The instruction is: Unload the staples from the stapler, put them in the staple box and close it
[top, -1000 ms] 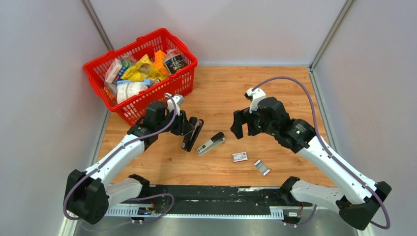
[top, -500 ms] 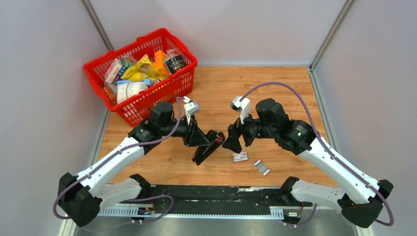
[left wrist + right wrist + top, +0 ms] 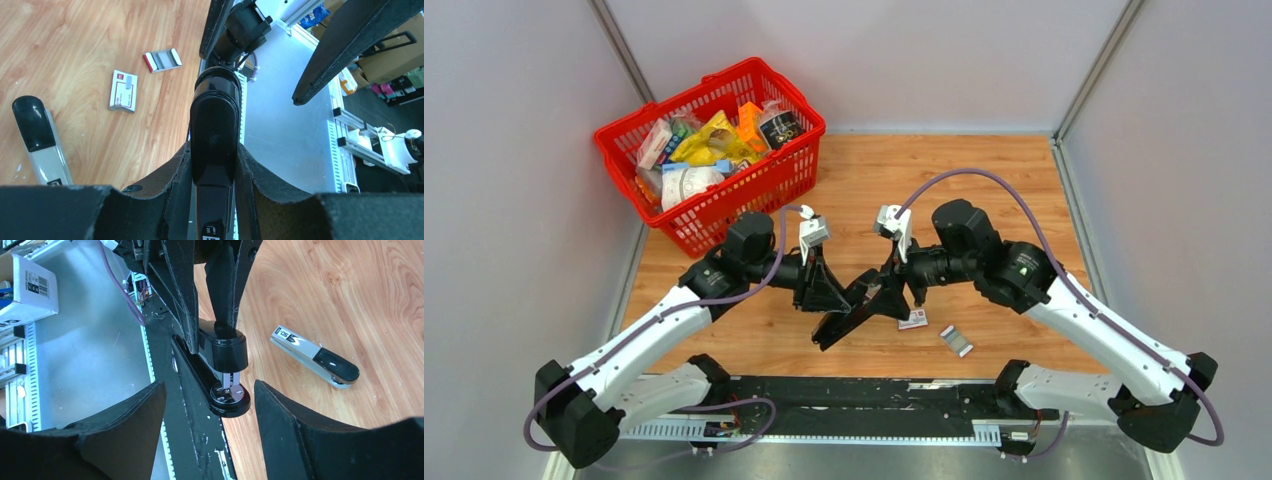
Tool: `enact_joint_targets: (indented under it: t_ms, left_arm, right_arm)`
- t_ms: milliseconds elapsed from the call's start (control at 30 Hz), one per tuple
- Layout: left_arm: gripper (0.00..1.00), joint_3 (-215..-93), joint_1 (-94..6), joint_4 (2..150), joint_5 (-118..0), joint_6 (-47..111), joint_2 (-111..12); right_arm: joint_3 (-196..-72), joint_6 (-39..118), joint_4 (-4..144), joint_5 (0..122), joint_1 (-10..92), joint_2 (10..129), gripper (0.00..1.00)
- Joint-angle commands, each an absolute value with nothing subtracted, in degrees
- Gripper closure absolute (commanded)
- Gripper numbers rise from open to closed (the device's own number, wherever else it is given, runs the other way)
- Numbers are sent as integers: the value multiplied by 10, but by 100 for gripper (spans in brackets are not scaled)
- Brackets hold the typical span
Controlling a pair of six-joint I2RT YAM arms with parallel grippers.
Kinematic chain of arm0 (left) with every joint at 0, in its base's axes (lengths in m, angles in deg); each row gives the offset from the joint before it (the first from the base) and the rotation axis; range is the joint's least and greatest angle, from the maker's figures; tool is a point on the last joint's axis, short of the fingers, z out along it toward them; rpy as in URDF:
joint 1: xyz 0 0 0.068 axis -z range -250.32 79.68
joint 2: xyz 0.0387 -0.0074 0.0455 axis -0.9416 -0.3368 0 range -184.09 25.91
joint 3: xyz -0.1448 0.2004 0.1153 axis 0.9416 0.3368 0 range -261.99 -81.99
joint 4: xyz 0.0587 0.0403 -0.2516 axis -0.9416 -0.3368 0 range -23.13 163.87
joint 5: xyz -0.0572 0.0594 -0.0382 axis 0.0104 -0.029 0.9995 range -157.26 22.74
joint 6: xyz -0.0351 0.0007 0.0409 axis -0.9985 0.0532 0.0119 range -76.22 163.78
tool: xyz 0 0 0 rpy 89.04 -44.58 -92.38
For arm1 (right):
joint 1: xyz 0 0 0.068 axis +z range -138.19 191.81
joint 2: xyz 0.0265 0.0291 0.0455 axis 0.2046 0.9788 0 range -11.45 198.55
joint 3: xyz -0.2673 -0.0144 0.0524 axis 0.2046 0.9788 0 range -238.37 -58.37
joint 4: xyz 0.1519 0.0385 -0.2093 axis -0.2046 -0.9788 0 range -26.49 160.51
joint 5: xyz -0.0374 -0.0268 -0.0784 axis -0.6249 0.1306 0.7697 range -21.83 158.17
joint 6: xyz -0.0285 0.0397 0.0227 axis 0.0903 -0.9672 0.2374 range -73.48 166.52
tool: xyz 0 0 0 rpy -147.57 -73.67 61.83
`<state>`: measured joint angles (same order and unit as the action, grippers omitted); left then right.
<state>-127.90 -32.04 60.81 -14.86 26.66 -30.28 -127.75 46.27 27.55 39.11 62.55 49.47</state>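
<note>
My left gripper (image 3: 822,288) is shut on the rear of a black stapler (image 3: 842,322) and holds it tilted above the table's near centre. In the left wrist view the stapler (image 3: 214,125) sits clamped between the pads (image 3: 172,175). My right gripper (image 3: 886,292) is open, its jaws on either side of the stapler's front end (image 3: 229,399) without touching it; silver metal shows at that nose. The staples inside the stapler are hidden.
A second stapler, grey-white with a black end (image 3: 316,358), lies on the wood and also shows in the left wrist view (image 3: 41,142). A white-and-red box (image 3: 912,319) and a small red-edged tray of silvery strips (image 3: 957,341) lie right of centre. A red basket (image 3: 734,200) stands back left.
My left gripper carried the black stapler right and toward the near edge, tilting it. My right gripper swung left and toward the near edge until its open jaws flank the stapler's front end.
</note>
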Motion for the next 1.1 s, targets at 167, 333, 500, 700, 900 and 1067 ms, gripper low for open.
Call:
enact_joint_targets:
  t_ms: [167, 333, 500, 700, 900, 1067]
  left_arm:
    - [100, -1295, -311, 656, -91, 267, -272]
    - [100, -1294, -308, 660, -90, 268, -265]
    - [100, -1295, -307, 667, -88, 263, -261]
    - [100, -1296, -304, 669, -88, 260, -255]
    - [100, -1295, -301, 673, -87, 260, -253]
    - [100, -1289, -299, 689, -92, 256, -248]
  right_arm:
    - [-1285, 486, 317, 378, 634, 502, 37]
    - [-1278, 487, 320, 373, 637, 497, 40]
    - [-1269, 487, 317, 369, 644, 496, 42]
    - [-1256, 485, 326, 359, 656, 489, 44]
    - [-1250, 482, 334, 356, 660, 490, 68]
    - [-1230, 471, 350, 353, 665, 479, 90]
